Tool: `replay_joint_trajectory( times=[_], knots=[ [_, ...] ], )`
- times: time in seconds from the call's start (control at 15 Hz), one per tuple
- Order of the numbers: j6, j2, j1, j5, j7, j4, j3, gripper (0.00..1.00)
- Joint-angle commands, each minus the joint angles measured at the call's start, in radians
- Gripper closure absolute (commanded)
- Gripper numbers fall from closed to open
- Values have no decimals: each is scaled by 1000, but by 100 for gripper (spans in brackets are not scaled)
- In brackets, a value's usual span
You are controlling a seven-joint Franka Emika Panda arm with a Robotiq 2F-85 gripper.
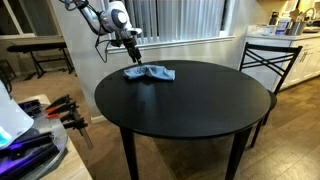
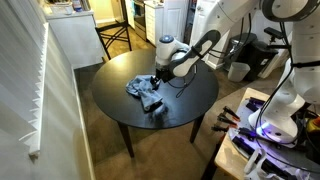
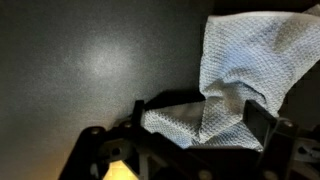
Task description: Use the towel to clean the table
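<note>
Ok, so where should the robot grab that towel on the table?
Best on the bunched-up fold of the towel between the fingers of the gripper, coming straight down from above. It lies low on the table, so probably only that raised wrinkle gives something to pinch.

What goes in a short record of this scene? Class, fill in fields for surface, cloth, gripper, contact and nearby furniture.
surface: round black table
cloth: crumpled blue-grey towel, lying on the table near the edge where the arm reaches in
gripper: gripper low over one end of the towel, jaws wide apart
contact: in the wrist view a fold of the towel lies between the jaws; no clamping visible
nearby: black chair beside the table
</note>
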Motion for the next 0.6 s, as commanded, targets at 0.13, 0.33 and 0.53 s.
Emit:
replay_joint_trajectory(
  times=[0.13, 0.33, 0.53],
  knots=[
    [-11, 21, 6, 41, -28, 22, -2, 0],
    [-1, 143, -20, 127, -39, 153, 27, 0],
    [14, 242, -24, 207, -51, 273, 43, 0]
  ],
)
